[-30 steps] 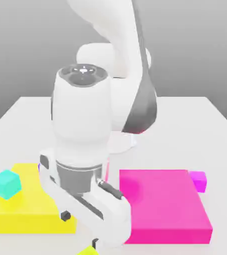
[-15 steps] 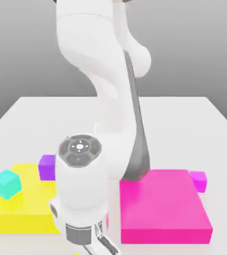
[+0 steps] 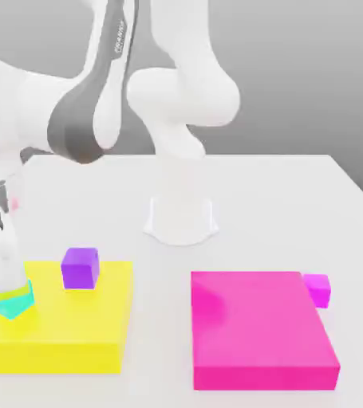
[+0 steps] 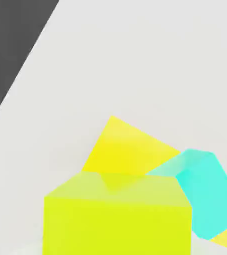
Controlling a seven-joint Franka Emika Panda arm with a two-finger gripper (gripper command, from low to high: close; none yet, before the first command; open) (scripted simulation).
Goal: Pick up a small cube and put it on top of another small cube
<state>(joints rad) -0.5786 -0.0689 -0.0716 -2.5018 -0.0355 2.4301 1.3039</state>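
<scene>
The claw [image 3: 7, 280] was narrow, closed on the small yellow cube [image 3: 10, 293], over the exterior view's left part of the surface [image 3: 256, 207]. In the exterior view, the white body of the hand covered most of that cube, leaving a greenish-yellow strip along its side and lower edge, right over the cyan cube [image 3: 10, 306]. The hand view gave the held cube far more fully, with 2 of its faces plain to see: a broad, bright one and a paler one.

The cyan cube's lower part showed in the exterior view, near the left edge of the big flat yellow block [image 3: 72, 319]. The hand view showed more of its side, partly behind the held cube and overlapping the block. Whether the 2 cubes touched, I could not tell from either view.

The exterior view also took in the rest of the setting: the purple cube [image 3: 80, 268] at the far part of the yellow block, the big flat pink block [image 3: 256, 319] well apart to the right, and the magenta cube [image 3: 317, 290] by that block's far right corner. The arm's base [image 3: 181, 219] stood farther back. The hand view added a slanting edge of the surface, with dark grey [image 4: 10, 45] beyond it.
</scene>
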